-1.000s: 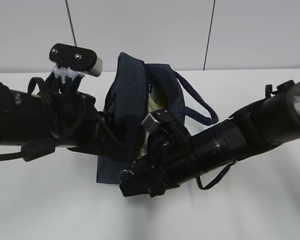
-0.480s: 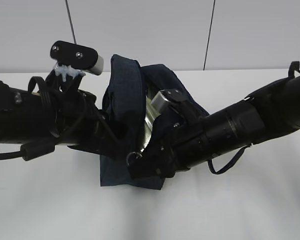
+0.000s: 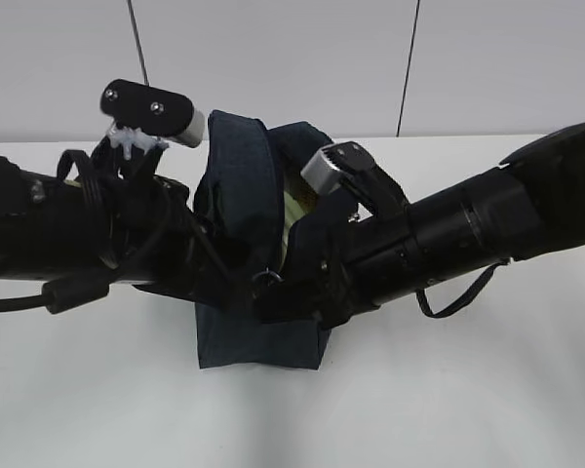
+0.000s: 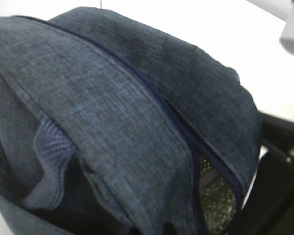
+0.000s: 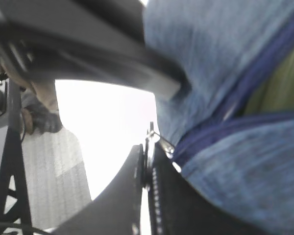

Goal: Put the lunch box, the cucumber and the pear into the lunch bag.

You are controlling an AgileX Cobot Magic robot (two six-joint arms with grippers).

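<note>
The right hand [image 5: 148,164] is seen pressed together on the silver ring pull [image 3: 266,280] of the zipper, the metal tab being pinched edge-on between its fingers in the right wrist view. The left hand is hidden behind its own arm and the fabric; it is taken to be closed, apparently on the near side of the lunch bag [image 3: 258,336], though what it grips cannot be told. Between the two hands the lunch bag is held upright on the table [image 3: 468,409], its zipper [image 4: 171,115] run shut only along the lower near end, with the opening still running from the right hand up towards the top, where silvery lining [image 4: 216,205] and something pale green are glimpsed. The lunch box, cucumber and pear are seen nowhere outside the bag, so packing is judged done and most of the closing is still left. Around the hands, both dark arms crowd the bag and block much of it.
</note>
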